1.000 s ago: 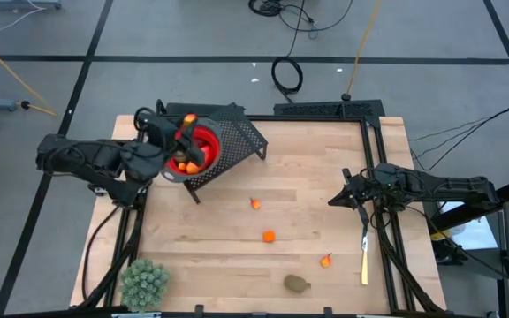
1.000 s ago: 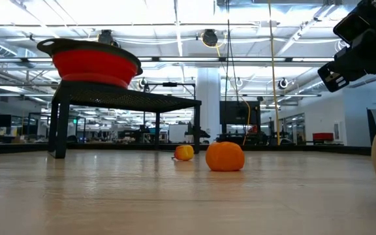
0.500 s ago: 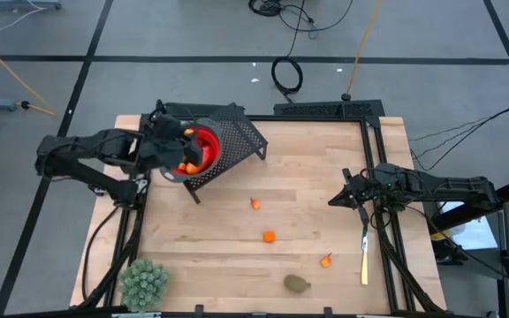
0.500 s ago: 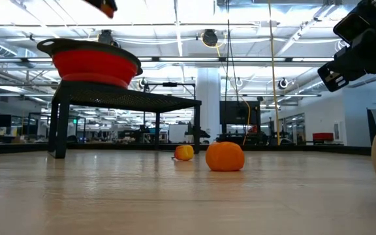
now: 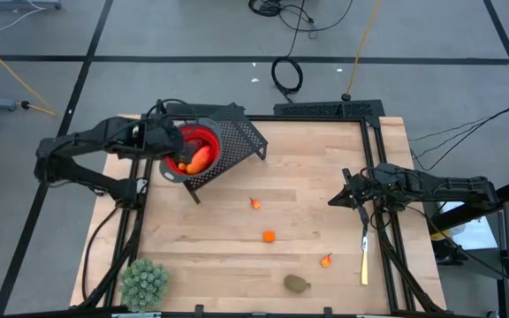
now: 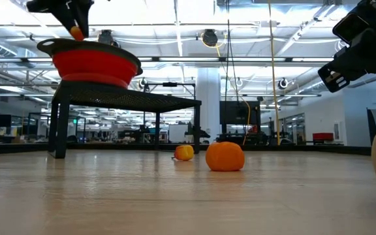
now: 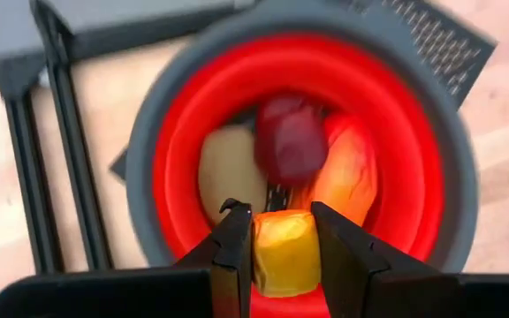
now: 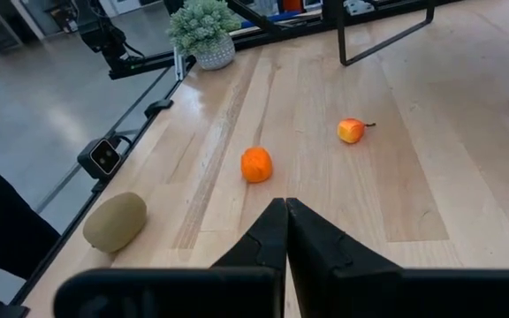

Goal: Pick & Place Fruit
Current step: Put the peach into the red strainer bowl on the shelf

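Note:
A red bowl point(image 5: 208, 135) with a grey rim stands on a black mesh stand point(image 5: 246, 137) at the table's far left. Inside lie a dark red ball point(image 7: 290, 141), a long red-orange piece point(image 7: 347, 172) and a brownish oval point(image 7: 228, 168). My left gripper point(image 5: 171, 143) is above the bowl, shut on a small yellow-orange piece point(image 7: 283, 252). Three small orange bits point(image 5: 269, 236) point(image 5: 254, 203) point(image 5: 327, 260) and a brownish-green oval point(image 5: 297, 283) lie on the table. My right gripper point(image 5: 334, 200) hovers shut and empty at the table's right. My left gripper pinches the yellow-orange piece by two opposite sides point(image 7: 263, 247) between its two fingers. The fingers come from above, pointing down into the bowl. The piece sits at the fingertips point(image 6: 77, 31), lifted clear, just above the bowl's rim point(image 6: 90, 47).
A pale green spiky plant point(image 5: 144, 281) stands at the near left corner. A yellow strip point(image 5: 364, 256) lies along the table's right edge. Black frame rails run along the table's left and right sides. Open wood lies between the stand and the loose fruit.
My left gripper has come down over the red bowl, moving a little toward the table's left edge, with the yellow-orange piece still between its fingers.

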`<move>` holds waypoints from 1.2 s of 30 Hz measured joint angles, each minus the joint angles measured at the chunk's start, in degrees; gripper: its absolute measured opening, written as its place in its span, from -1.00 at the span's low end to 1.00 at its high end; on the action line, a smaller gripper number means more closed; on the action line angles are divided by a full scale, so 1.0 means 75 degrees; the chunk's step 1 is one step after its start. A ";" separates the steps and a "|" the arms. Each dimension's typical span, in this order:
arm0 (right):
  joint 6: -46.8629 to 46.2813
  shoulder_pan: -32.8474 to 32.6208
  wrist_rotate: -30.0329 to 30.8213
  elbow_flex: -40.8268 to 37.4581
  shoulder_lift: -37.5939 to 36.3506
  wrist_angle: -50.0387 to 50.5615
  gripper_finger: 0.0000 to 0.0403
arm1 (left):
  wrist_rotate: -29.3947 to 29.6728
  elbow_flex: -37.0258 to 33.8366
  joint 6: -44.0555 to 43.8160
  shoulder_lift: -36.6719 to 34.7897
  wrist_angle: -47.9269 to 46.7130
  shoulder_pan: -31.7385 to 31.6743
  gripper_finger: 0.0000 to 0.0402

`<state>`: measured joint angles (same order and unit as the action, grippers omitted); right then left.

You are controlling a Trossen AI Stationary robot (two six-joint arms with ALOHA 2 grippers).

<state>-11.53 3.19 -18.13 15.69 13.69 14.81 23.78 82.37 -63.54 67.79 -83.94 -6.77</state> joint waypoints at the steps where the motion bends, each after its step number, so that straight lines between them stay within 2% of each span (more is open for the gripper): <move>1: 0.0000 -0.0002 0.0000 0.0002 0.0000 0.0000 -1.00 | -0.0209 0.0000 -0.0077 0.0000 -0.0086 -0.0055 -0.56; 6: 0.0000 -0.0002 0.0000 0.0002 0.0000 0.0000 -1.00 | -0.0759 0.0000 -0.0047 0.0096 -0.0255 -0.0168 -0.56; 20: 0.0000 -0.0002 0.0000 0.0005 0.0000 0.0003 -1.00 | -0.1262 0.0000 0.1019 0.1208 -0.0273 -0.0269 -0.56; 36: 0.0437 -0.0002 0.0001 0.0007 0.0002 0.0073 -1.00 | -0.1543 -0.0003 0.1184 0.1239 -0.0436 -0.0392 -0.56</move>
<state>-8.26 3.18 -18.13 15.75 13.71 15.35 12.21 82.35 -54.66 77.08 -87.21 -9.71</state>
